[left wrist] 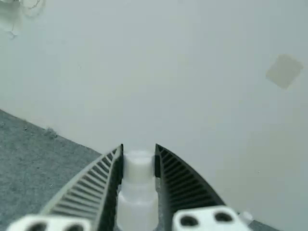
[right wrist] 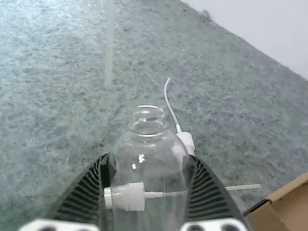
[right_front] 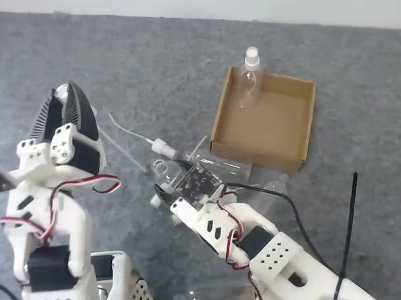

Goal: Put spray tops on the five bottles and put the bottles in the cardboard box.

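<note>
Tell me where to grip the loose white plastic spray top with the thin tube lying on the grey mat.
Probably grip the white plastic spray top by its stubby collar, coming straight down from above and closing across its short width. It lies flat on the grey mat, and its thin tube trailing away looks too slender and bendy to hold.

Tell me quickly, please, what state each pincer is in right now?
The left pincer is closed on a spray top.
The right pincer is closed on an uncapped bottle.
</note>
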`<state>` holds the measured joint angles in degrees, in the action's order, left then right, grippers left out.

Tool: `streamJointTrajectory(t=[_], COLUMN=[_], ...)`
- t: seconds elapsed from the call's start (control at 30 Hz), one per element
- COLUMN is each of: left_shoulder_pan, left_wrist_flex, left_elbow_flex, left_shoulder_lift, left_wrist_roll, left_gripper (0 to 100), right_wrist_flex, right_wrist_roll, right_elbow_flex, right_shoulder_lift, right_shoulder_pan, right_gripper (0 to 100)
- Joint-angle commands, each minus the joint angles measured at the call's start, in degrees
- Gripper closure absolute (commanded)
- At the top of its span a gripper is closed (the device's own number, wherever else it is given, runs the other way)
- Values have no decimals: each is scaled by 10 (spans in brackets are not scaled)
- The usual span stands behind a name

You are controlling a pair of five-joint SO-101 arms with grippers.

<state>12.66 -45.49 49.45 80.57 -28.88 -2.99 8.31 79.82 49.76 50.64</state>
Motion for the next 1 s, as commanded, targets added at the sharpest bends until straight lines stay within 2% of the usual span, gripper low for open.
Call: streamJointTrajectory(t=[0.0, 0.4, 0.6, 0.83, 0.97], left_shoulder_pan=[-3, -4, -55, -65, -120], left_wrist_flex=[28, 60, 69, 64, 65], left_elbow_flex=[20, 25, 58, 75, 95], left_shoulder_lift=[7, 5, 6, 6, 2], left_wrist_roll=[8, 5, 9, 9, 41], left_gripper=[989, 990, 990, 990, 990], right_wrist_flex=[15, 9, 8, 8, 9], right_wrist_roll=[-23, -21, -21, -21, -25], right_elbow_flex=[-4, -4, -4, -4, -4], right_shoulder_lift=[1, 0, 0, 2, 6], right_shoulder_pan=[-9, 7, 19, 18, 9], right_gripper=[993, 993, 993, 993, 993])
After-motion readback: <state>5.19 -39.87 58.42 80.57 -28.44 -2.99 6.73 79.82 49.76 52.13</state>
